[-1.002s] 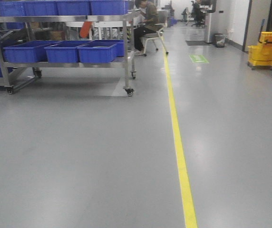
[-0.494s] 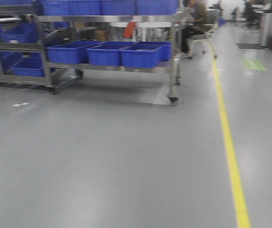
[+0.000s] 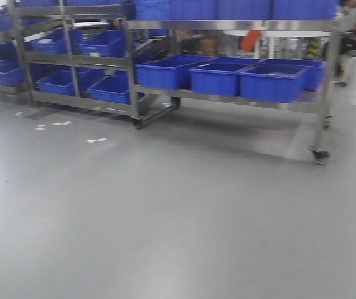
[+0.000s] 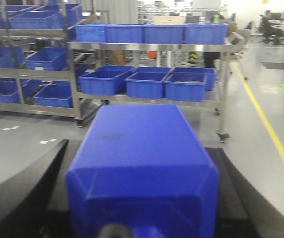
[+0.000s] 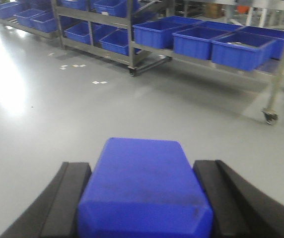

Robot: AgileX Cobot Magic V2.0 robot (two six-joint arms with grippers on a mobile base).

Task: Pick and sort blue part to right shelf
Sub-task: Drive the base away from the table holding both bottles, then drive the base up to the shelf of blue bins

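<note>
Left gripper (image 4: 139,146) grips a blue part (image 4: 142,168), right gripper (image 5: 142,166) a second blue part (image 5: 144,191). Right shelf (image 3: 228,25) stands well ahead of both.

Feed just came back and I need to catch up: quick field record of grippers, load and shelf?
left gripper: shut on a blue part
right gripper: shut on a blue part
one part or two: cannot tell
right shelf: ahead across bare floor, on casters
lower tier: three open blue bins in front
</note>
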